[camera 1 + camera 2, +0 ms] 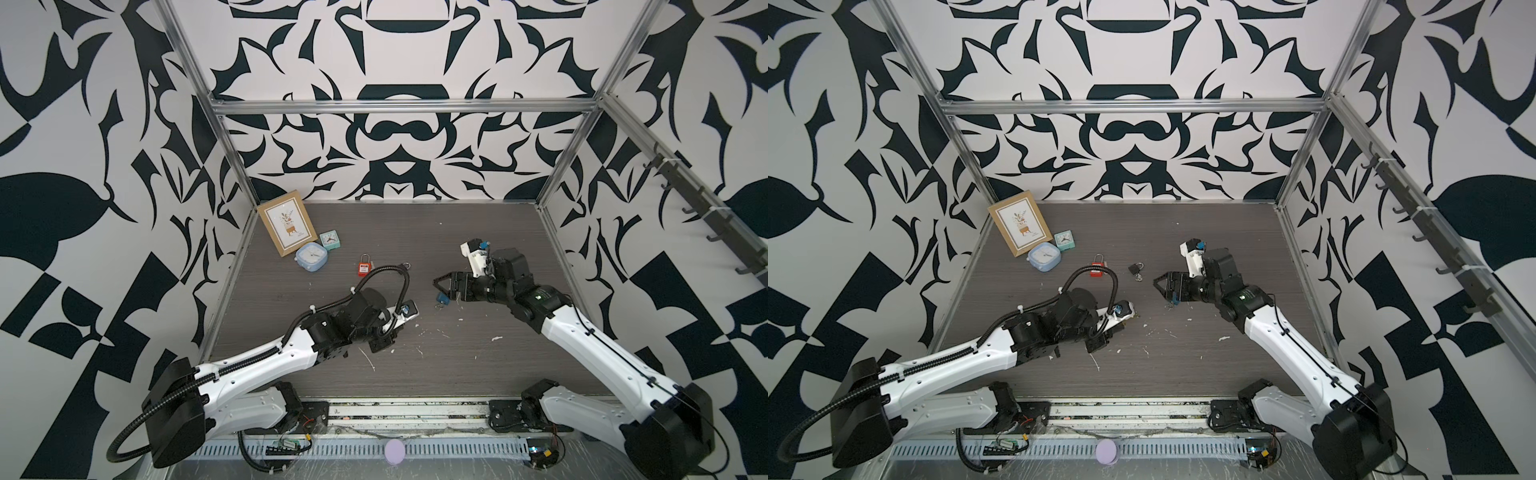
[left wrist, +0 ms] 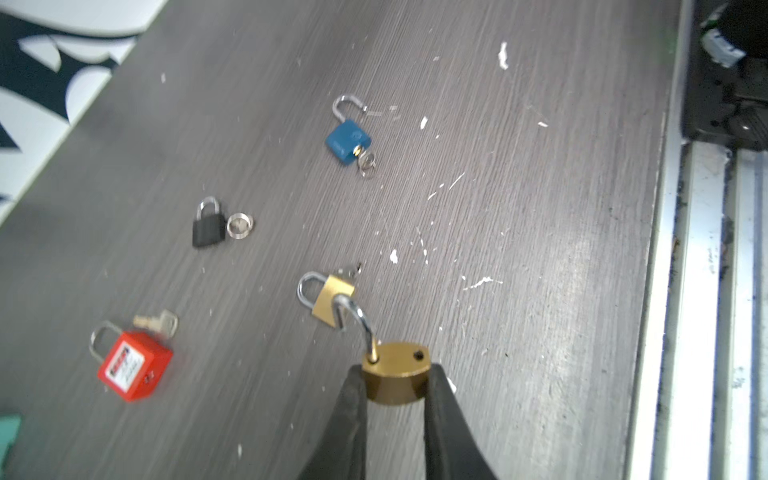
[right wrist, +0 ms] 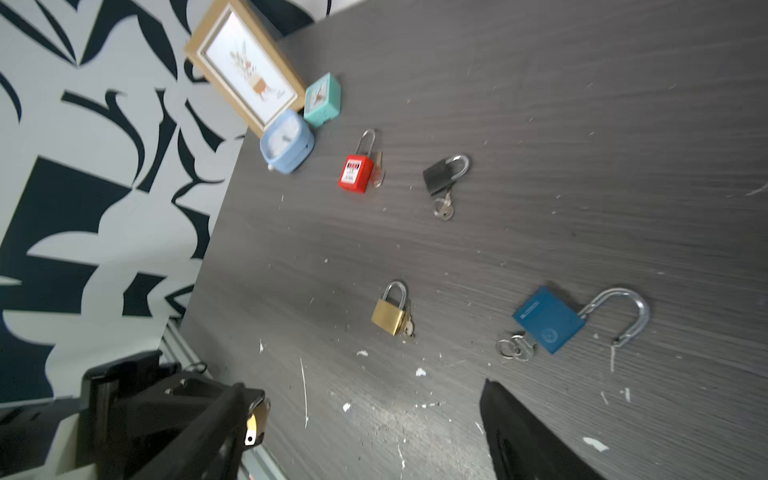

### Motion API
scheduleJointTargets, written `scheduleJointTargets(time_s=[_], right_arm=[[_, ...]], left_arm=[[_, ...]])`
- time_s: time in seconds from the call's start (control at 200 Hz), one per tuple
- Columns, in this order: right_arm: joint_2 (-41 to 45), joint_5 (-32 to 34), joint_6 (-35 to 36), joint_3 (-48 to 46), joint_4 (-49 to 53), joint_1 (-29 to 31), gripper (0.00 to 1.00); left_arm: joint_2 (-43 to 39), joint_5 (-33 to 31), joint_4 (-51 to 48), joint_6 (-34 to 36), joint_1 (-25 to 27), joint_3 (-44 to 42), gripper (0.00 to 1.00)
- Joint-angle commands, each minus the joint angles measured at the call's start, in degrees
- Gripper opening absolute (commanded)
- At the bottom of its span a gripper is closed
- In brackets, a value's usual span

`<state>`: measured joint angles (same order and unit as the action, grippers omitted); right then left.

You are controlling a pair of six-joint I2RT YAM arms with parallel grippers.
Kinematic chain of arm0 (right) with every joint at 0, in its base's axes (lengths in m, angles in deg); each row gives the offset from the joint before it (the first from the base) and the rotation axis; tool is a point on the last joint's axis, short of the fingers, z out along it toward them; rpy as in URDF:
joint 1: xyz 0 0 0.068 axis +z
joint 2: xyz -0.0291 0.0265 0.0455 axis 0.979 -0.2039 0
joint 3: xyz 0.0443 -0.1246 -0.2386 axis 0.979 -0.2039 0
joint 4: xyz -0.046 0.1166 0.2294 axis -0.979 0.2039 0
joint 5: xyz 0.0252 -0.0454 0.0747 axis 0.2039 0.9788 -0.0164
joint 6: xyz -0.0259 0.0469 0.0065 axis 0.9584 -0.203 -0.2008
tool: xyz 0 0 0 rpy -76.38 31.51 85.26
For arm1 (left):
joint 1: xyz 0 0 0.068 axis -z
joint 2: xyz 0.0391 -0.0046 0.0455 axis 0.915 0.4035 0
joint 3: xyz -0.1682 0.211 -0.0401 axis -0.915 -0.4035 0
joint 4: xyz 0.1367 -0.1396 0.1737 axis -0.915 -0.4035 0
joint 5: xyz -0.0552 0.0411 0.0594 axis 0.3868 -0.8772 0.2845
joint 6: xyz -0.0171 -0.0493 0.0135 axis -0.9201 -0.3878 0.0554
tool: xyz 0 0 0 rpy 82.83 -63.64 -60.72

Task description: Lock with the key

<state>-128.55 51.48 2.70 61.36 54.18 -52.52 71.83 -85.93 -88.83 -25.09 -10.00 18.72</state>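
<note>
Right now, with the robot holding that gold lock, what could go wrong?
1. The left gripper pinches the round brass padlock just by its sides, shackle swung open; it may twist or slip when pushed.
2. The open right gripper hovers near the blue square padlock, whose small silver key sticks out; a bump could slide both away.
3. A smaller closed brass padlock lies close by and could get knocked.
</note>
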Motion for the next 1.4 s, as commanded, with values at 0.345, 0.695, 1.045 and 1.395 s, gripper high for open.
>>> scheduleJointTargets(time_s=[0.345,0.695,1.045,1.395], right_arm=[[-7.4,-10.2,9.7,6.4,5.1,5.5,0.79],[-10.5,-9.6,11.7,6.9,8.6,7.4,0.63],[-9.3,-10.4,12.7,6.3,10.9,7.5,0.48],[-6.2,-9.6,13.7,6.2,9.7,7.6,0.35]], left_arm=[[3.5,5.6,8.5,18.3,0.0,0.1,0.0],[4.2,5.3,10.5,18.4,-0.1,0.6,0.0],[4.7,7.4,11.9,14.4,-2.8,0.9,0.0],[6.0,12.6,7.4,12.0,-5.9,4.2,0.0]])
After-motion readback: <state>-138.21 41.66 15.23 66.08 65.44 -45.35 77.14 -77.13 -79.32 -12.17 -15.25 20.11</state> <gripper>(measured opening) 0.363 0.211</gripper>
